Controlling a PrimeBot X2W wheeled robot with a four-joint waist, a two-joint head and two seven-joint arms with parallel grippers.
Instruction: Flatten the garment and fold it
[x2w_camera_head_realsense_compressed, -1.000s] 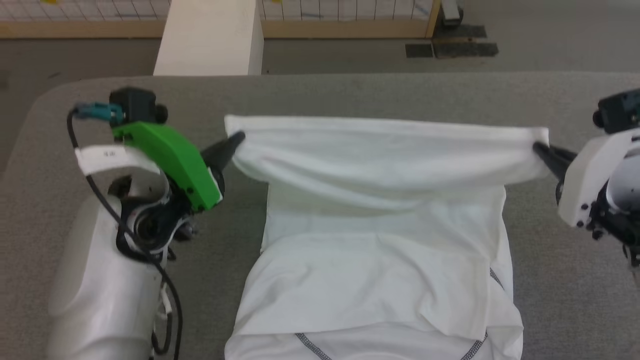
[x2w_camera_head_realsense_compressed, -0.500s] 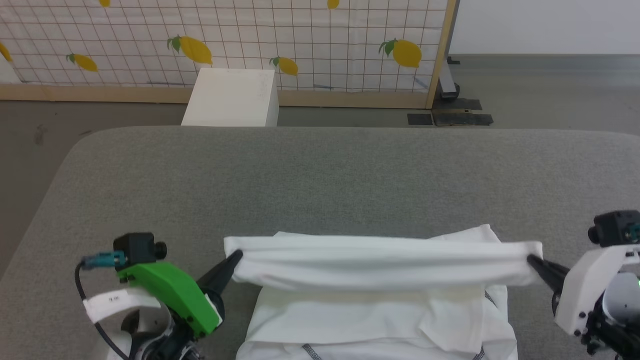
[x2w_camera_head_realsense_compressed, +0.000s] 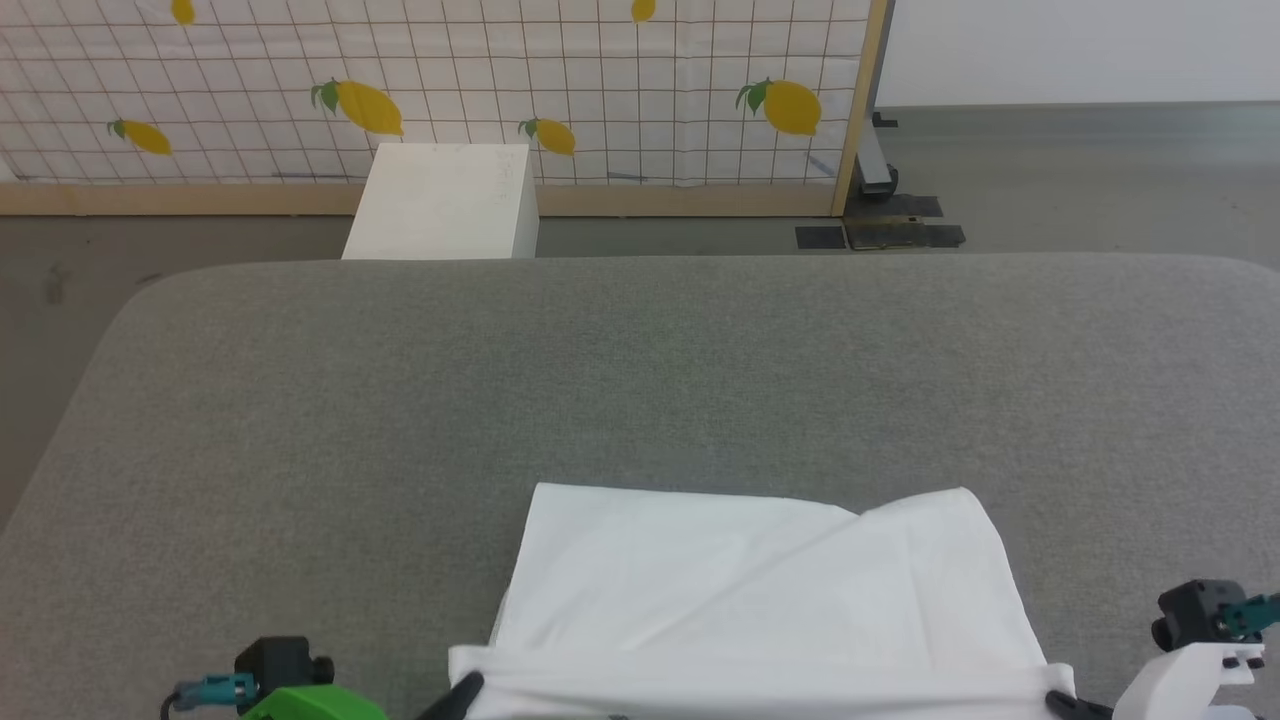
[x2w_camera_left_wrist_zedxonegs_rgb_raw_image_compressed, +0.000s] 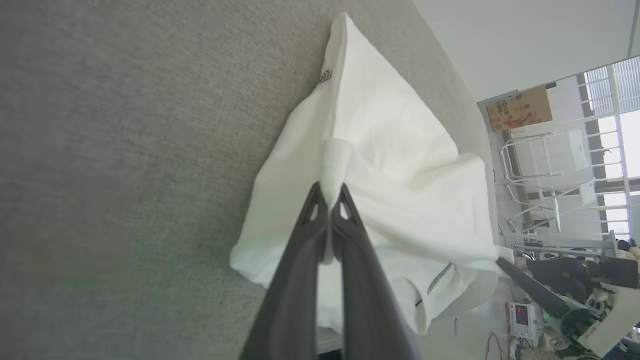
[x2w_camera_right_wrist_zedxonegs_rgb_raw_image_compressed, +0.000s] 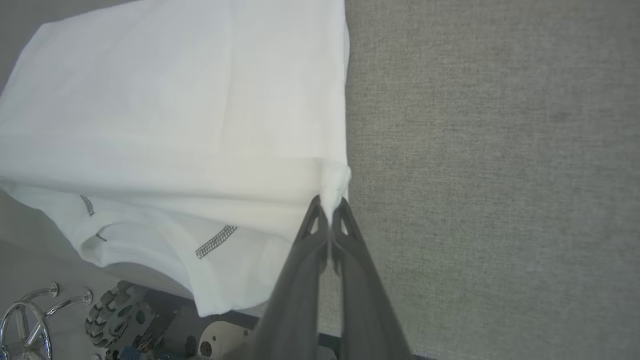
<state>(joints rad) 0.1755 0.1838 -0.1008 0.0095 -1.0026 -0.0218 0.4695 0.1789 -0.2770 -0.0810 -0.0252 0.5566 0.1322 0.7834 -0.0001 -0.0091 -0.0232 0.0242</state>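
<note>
I held the garment (x2w_camera_head_realsense_compressed: 760, 590) at the near edge of the grey worktop (x2w_camera_head_realsense_compressed: 640, 370). The left gripper (x2w_camera_left_wrist_zedxonegs_rgb_raw_image_compressed: 330, 200) and right gripper (x2w_camera_right_wrist_zedxonegs_rgb_raw_image_compressed: 329, 207) each pinched one end of its folded hem, stretched between them. Its lower part overhung that edge.

A grey cloth-covered table (x2w_camera_head_realsense_compressed: 640, 370) with rounded far corners spans the scene. A white shirt (x2w_camera_head_realsense_compressed: 760, 580) lies folded on its near part, slightly right of centre. The shirt's far edge is straight, with an overlapping flap at the far right corner. Its near end, with dark zigzag stitching, is raised and hangs past the table's near edge.
</note>
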